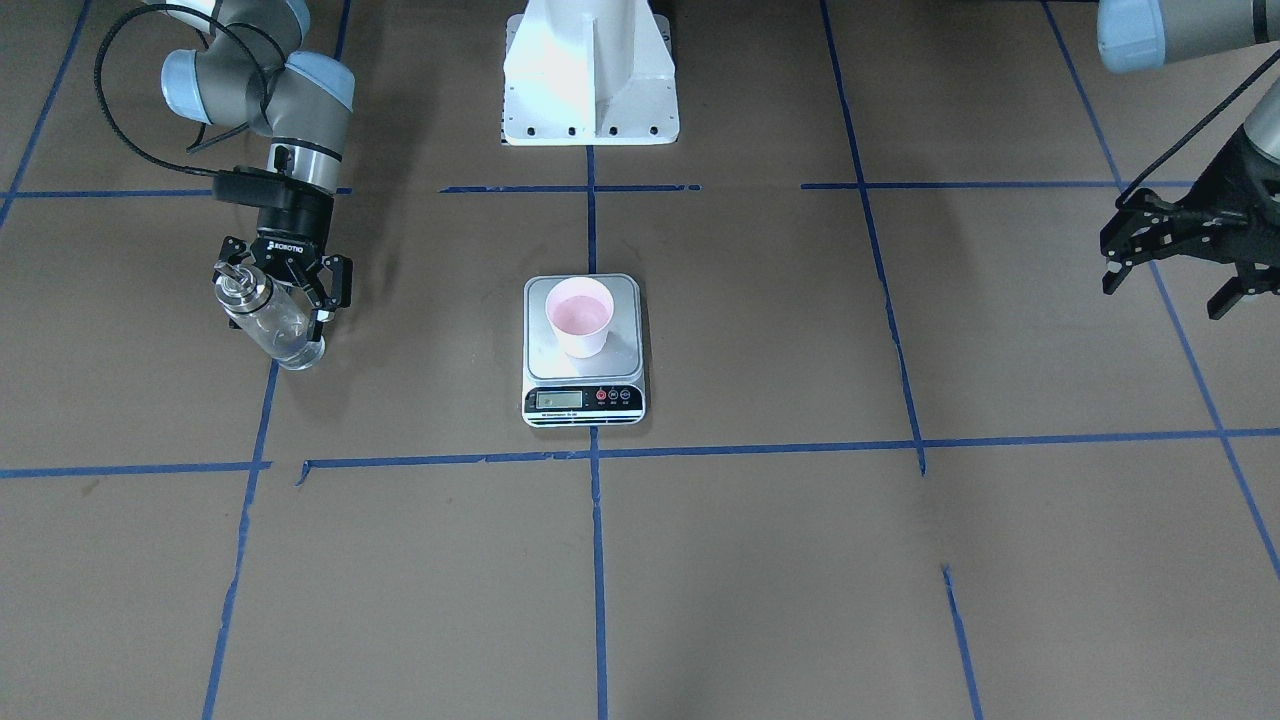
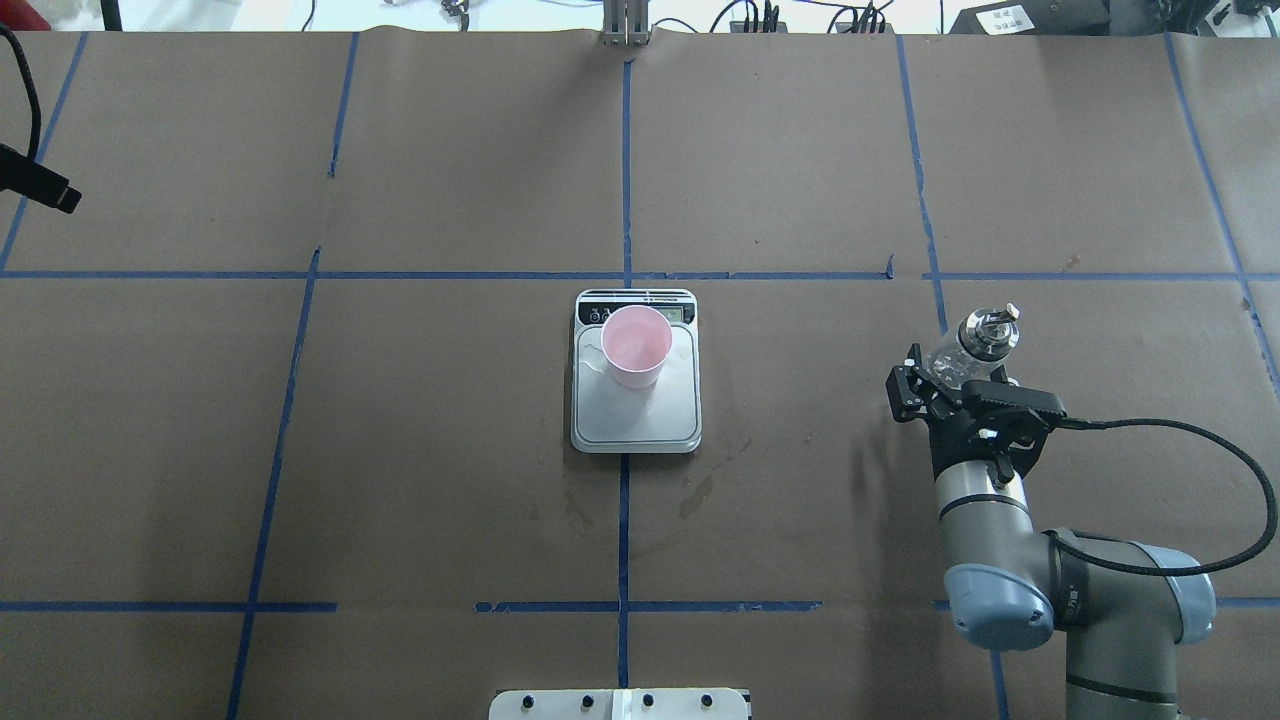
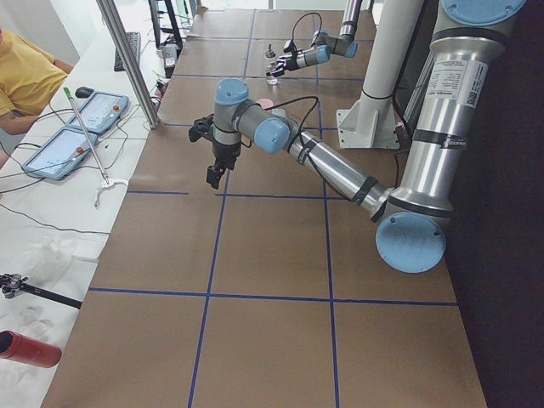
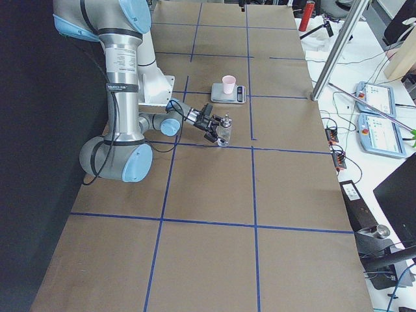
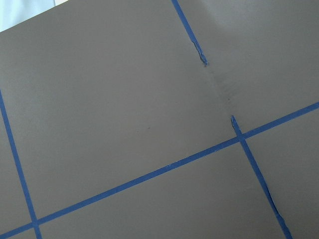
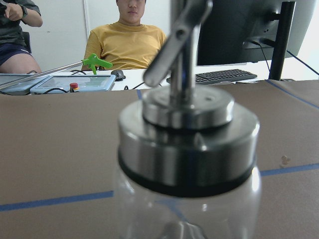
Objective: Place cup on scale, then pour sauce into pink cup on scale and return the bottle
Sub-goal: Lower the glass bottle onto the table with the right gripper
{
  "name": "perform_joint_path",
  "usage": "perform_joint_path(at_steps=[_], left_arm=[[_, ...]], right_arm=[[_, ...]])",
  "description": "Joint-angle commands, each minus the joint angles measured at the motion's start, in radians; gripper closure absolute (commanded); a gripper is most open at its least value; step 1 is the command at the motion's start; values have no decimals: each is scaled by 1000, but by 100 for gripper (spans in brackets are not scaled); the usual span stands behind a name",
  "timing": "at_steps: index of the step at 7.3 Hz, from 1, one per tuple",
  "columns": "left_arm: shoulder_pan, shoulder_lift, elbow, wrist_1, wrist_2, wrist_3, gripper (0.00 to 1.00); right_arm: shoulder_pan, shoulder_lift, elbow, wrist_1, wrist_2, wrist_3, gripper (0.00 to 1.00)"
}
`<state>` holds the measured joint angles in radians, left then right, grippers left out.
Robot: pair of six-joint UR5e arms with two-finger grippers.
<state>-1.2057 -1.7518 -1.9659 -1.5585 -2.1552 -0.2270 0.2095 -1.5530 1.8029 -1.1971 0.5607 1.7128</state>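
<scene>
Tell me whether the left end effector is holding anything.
No: the left end effector is open and empty; the bottle stands on the table between the right end effector's open fingers.

The surface (image 1: 760, 560) was covered in a matt brown paper-like sheet, marked off with smooth blue tape (image 1: 598, 560). The scale (image 1: 535, 352) had a brushed steel plate with a dull sheen and a glossy black plastic front strip. The cup (image 1: 579, 318) looked matt and paper-like. The bottle (image 1: 270, 320) was clear, glossy glass; its collar (image 6: 187, 149) and spout (image 6: 177, 35) were polished silver metal above a black ring. The right gripper (image 1: 281, 290) was matt black. The arm joints carried smooth pale blue caps (image 1: 325, 85).
</scene>
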Motion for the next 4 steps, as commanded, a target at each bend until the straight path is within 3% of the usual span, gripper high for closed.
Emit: perform_joint_path(at_steps=[1, 4], left_arm=[[0, 0, 4, 0, 0, 0, 0], [-2, 2, -1, 2, 0, 0, 0]], right_arm=[[-30, -22, 26, 1, -18, 31, 0], [-60, -60, 62, 2, -25, 37, 0]])
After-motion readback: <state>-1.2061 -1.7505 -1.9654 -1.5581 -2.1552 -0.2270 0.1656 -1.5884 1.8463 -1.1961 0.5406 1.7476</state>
